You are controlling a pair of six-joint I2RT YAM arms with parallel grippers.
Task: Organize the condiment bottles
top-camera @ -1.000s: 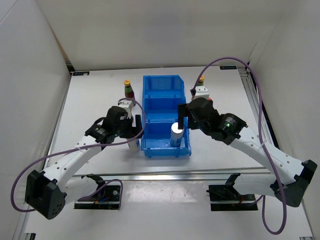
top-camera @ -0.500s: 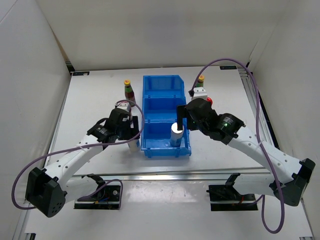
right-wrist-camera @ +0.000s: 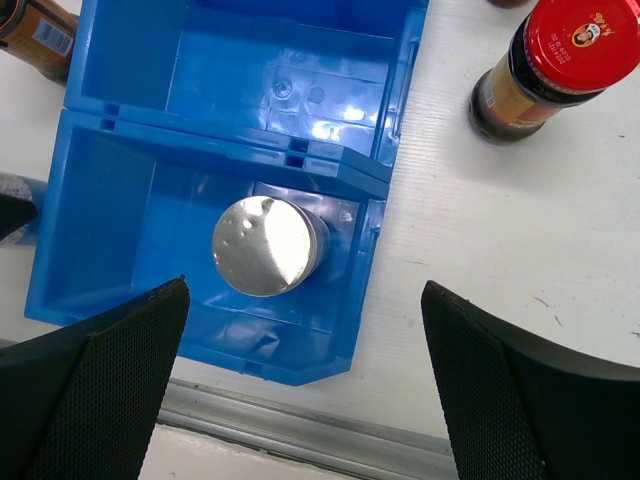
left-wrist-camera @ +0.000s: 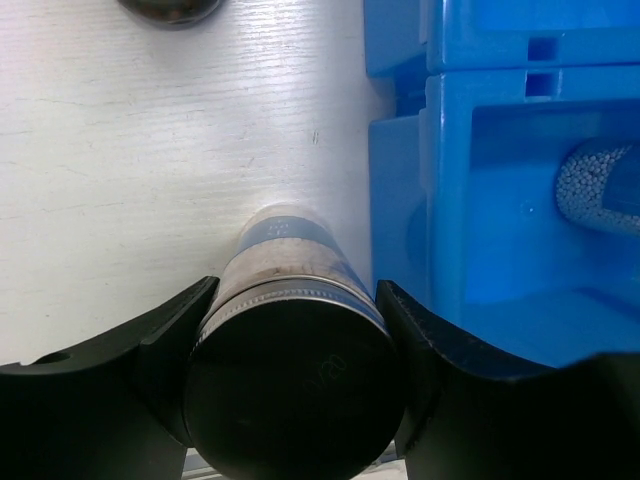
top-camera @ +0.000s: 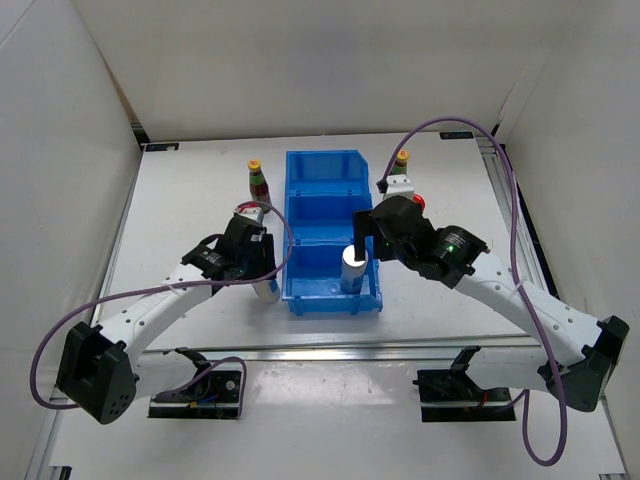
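A white silver-topped cylinder [left-wrist-camera: 285,250] stands on the table just left of the blue bin [left-wrist-camera: 400,200]. My left gripper [left-wrist-camera: 295,380] is shut on it, both fingers [left-wrist-camera: 170,330] pressed against its sides; from above [top-camera: 268,288] only its base shows. A second silver-topped cylinder [right-wrist-camera: 265,245] stands in the bin's near compartment [top-camera: 353,262]. My right gripper [right-wrist-camera: 305,300] hangs open above it, touching nothing. Yellow-capped bottles stand left [top-camera: 257,180] and right [top-camera: 401,160] of the bin. A red-lidded jar [right-wrist-camera: 555,60] sits right of the bin.
The blue bin [top-camera: 325,170] has three compartments in a row; the middle and far ones hold nothing. A metal rail [right-wrist-camera: 300,435] runs along the table's near edge. White walls close in the left, back and right. A dark round object [left-wrist-camera: 170,8] sits beyond the held cylinder.
My left gripper has closed from wide open onto the white cylinder beside the bin and edged slightly toward the bin. The right arm has barely moved.
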